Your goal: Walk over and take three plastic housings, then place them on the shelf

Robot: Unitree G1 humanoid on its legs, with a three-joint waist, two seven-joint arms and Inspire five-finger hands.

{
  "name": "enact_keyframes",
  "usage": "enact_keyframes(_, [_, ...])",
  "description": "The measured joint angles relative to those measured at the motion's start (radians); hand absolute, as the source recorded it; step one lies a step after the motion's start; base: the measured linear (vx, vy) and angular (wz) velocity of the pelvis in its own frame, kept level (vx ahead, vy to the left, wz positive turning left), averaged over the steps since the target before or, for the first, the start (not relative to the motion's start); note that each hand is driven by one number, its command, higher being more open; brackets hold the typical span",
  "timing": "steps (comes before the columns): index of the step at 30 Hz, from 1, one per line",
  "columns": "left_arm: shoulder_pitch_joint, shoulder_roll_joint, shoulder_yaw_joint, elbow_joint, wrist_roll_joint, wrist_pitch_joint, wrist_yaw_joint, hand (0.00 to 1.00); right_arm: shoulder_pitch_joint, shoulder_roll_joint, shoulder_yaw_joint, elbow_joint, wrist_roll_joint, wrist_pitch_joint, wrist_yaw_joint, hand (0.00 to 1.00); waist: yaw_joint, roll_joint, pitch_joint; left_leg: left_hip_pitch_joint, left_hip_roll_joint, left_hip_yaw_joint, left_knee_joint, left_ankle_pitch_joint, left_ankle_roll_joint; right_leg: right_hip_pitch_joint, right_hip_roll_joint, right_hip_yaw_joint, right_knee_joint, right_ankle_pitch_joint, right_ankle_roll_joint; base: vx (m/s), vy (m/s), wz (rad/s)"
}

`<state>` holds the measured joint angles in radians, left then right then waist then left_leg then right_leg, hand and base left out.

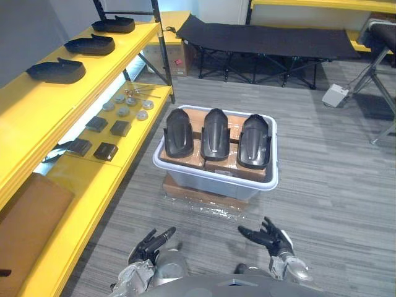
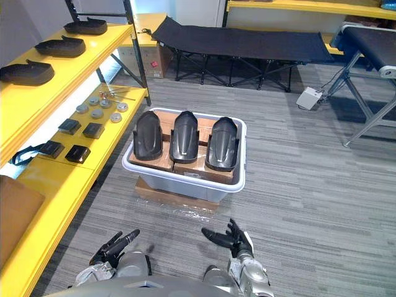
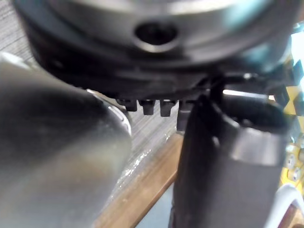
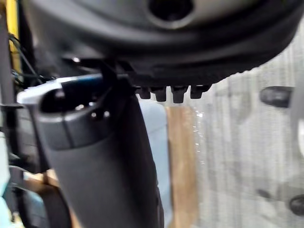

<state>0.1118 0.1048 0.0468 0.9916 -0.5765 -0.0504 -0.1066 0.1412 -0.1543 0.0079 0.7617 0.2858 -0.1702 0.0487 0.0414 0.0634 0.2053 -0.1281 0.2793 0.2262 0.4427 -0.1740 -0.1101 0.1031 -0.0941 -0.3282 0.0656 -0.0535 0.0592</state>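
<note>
— What are the hands doing?
— The left hand and the right hand both hang low. Their fingers are loosely stretched and a little spread, with nothing in either.
— And the housings?
— Three black housings lie side by side in a grey bin straight ahead of the two hands, clear of the fingertips. They rest on brown boxes inside the bin. The bin stands on a flat cardboard box on the floor.
— Where's the shelf?
— The yellow shelf runs along past the left hand's outer side. Three dark moulded pieces lie in a row on its top board, with small parts on the lower one. A black cot stands well beyond the bin.
</note>
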Motion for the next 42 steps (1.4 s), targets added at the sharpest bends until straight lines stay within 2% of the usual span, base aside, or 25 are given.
enact_keyframes(1, [0.000, -0.001, -0.002, 0.000, 0.000, 0.007, 0.009, 1.00, 0.027, -0.006, 0.001, -0.089, -0.013, -0.002, -0.014, 1.00, -0.013, 0.003, -0.002, 0.006, -0.011, 0.019, -0.102, 0.090, -0.004, -0.015, 0.000, 0.002, 0.004, 0.002, 0.006, 0.24, 0.152, -0.13])
enact_keyframes(3, [-0.004, 0.021, -0.009, 0.005, 0.007, 0.019, 0.020, 1.00, 0.047, 0.009, 0.002, -0.173, -0.033, -0.006, -0.034, 1.00, -0.022, -0.043, 0.005, 0.041, -0.055, 0.054, -0.187, 0.100, 0.008, -0.018, -0.041, 0.005, 0.002, 0.011, 0.027, 0.22, 0.139, -0.08])
enact_keyframes(4, [-0.008, 0.041, -0.025, 0.005, 0.017, 0.021, 0.019, 1.00, 0.082, 0.023, 0.005, -0.231, -0.034, -0.012, -0.035, 1.00, -0.023, -0.075, 0.007, 0.046, -0.084, 0.068, -0.219, 0.109, 0.019, -0.032, -0.065, 0.005, -0.002, 0.019, 0.039, 0.19, 0.130, -0.06])
enact_keyframes(6, [-0.009, 0.061, -0.030, -0.001, 0.020, 0.034, 0.020, 1.00, 0.153, 0.042, 0.011, -0.359, -0.028, -0.011, -0.033, 1.00, -0.022, -0.104, 0.004, 0.054, -0.118, 0.085, -0.240, 0.116, 0.029, -0.031, -0.098, 0.002, -0.005, 0.030, 0.058, 0.17, 0.130, 0.03])
enact_keyframes(9, [0.010, 0.075, -0.032, 0.000, 0.024, 0.032, 0.021, 1.00, 0.229, 0.041, 0.055, -0.541, -0.024, 0.010, -0.010, 1.00, -0.026, -0.115, 0.002, 0.103, -0.133, 0.136, -0.258, 0.114, 0.032, -0.011, -0.114, 0.008, -0.004, 0.041, 0.071, 0.12, 0.079, -0.22])
enact_keyframes(12, [0.021, 0.090, -0.029, 0.025, 0.029, 0.028, 0.019, 1.00, 0.268, 0.042, 0.066, -0.674, 0.005, 0.034, 0.013, 1.00, -0.049, -0.118, 0.000, 0.135, -0.127, 0.161, -0.295, 0.114, 0.033, -0.011, -0.110, 0.009, 0.000, 0.041, 0.072, 0.04, 0.009, -0.22])
enact_keyframes(17, [0.058, 0.091, -0.011, 0.050, 0.030, 0.002, 0.011, 1.00, 0.291, 0.040, 0.009, -0.785, 0.047, 0.063, -0.002, 1.00, -0.076, -0.130, -0.014, 0.187, -0.124, 0.196, -0.353, 0.119, 0.024, -0.010, -0.099, 0.033, 0.001, 0.042, 0.072, -0.03, -0.018, -0.22])
enact_keyframes(19, [0.074, 0.095, 0.003, 0.060, 0.030, -0.004, 0.008, 1.00, 0.281, 0.036, -0.050, -0.804, 0.079, 0.075, -0.025, 1.00, -0.075, -0.146, -0.024, 0.192, -0.127, 0.205, -0.375, 0.127, 0.020, -0.015, -0.098, 0.033, 0.002, 0.041, 0.072, -0.08, -0.013, -0.10])
enact_keyframes(22, [0.093, 0.102, 0.010, 0.057, 0.034, -0.014, -0.002, 1.00, 0.210, 0.011, -0.136, -0.790, 0.095, 0.096, -0.064, 1.00, -0.070, -0.165, -0.019, 0.156, -0.128, 0.198, -0.367, 0.120, 0.019, -0.041, -0.101, 0.031, 0.000, 0.036, 0.064, -0.13, -0.019, 0.03])
enact_keyframes(24, [0.080, 0.113, 0.011, 0.053, 0.035, -0.018, -0.002, 1.00, 0.083, -0.039, -0.185, -0.721, 0.126, 0.097, -0.099, 1.00, -0.070, -0.177, -0.002, 0.073, -0.118, 0.183, -0.318, 0.116, 0.029, -0.094, -0.100, 0.022, -0.004, 0.035, 0.063, -0.17, -0.018, 0.13])
enact_keyframes(25, [0.062, 0.117, 0.014, 0.031, 0.034, -0.031, 0.001, 1.00, -0.035, -0.090, -0.223, -0.644, 0.137, 0.096, -0.134, 1.00, -0.068, -0.182, 0.037, 0.022, -0.111, 0.173, -0.296, 0.126, 0.039, -0.128, -0.096, 0.011, -0.004, 0.043, 0.066, -0.21, -0.006, 0.30])
enact_keyframes(27, [0.028, 0.121, 0.014, 0.009, 0.037, -0.040, 0.012, 1.00, -0.167, -0.154, -0.260, -0.544, 0.155, 0.095, -0.183, 1.00, -0.050, -0.182, 0.085, -0.029, -0.110, 0.150, -0.288, 0.147, 0.049, -0.163, -0.095, -0.007, -0.003, 0.059, 0.065, -0.19, 0.005, 0.32])
enact_keyframes(29, [-0.019, 0.129, 0.008, -0.019, 0.038, -0.043, 0.019, 1.00, -0.366, -0.244, -0.267, -0.407, 0.172, 0.094, -0.237, 1.00, -0.033, -0.179, 0.159, -0.091, -0.113, 0.114, -0.278, 0.170, 0.062, -0.196, -0.094, -0.037, -0.006, 0.086, 0.055, -0.16, 0.026, 0.37])
enact_keyframes(30, [-0.032, 0.130, 0.006, -0.024, 0.038, -0.043, 0.019, 1.00, -0.406, -0.266, -0.267, -0.378, 0.172, 0.094, -0.246, 1.00, -0.025, -0.176, 0.176, -0.107, -0.112, 0.104, -0.270, 0.173, 0.063, -0.204, -0.094, -0.041, -0.006, 0.092, 0.052, -0.11, 0.029, 0.31])
enact_keyframes(31, [-0.045, 0.129, 0.006, -0.031, 0.038, -0.044, 0.019, 1.00, -0.445, -0.290, -0.266, -0.348, 0.173, 0.094, -0.254, 1.00, -0.015, -0.171, 0.190, -0.122, -0.112, 0.098, -0.265, 0.178, 0.061, -0.215, -0.093, -0.046, -0.006, 0.098, 0.047, -0.07, 0.025, 0.23])
enact_keyframes(33, [-0.080, 0.125, -0.009, -0.061, 0.038, -0.052, 0.022, 1.00, -0.596, -0.373, -0.248, -0.234, 0.179, 0.093, -0.269, 1.00, 0.005, -0.150, 0.233, -0.185, -0.112, 0.071, -0.234, 0.191, 0.079, -0.250, -0.093, -0.064, -0.003, 0.116, 0.039, -0.06, 0.035, 0.26])
enact_keyframes(37, [-0.113, 0.115, -0.045, -0.080, 0.108, -0.077, 0.054, 1.00, -0.794, -0.462, -0.169, -0.027, 0.213, 0.093, -0.279, 1.00, 0.039, -0.110, 0.260, -0.246, -0.112, 0.043, -0.179, 0.181, 0.094, -0.283, -0.094, -0.080, 0.025, 0.116, 0.039, -0.02, 0.032, 0.19])
enact_keyframes(42, [-0.152, 0.105, -0.091, -0.085, 0.116, -0.081, 0.055, 1.00, -0.910, -0.532, -0.092, 0.128, 0.215, 0.099, -0.253, 1.00, 0.066, -0.062, 0.289, -0.290, -0.119, 0.030, -0.140, 0.165, 0.107, -0.314, -0.108, -0.081, 0.050, 0.115, 0.040, -0.03, 0.050, 0.06])
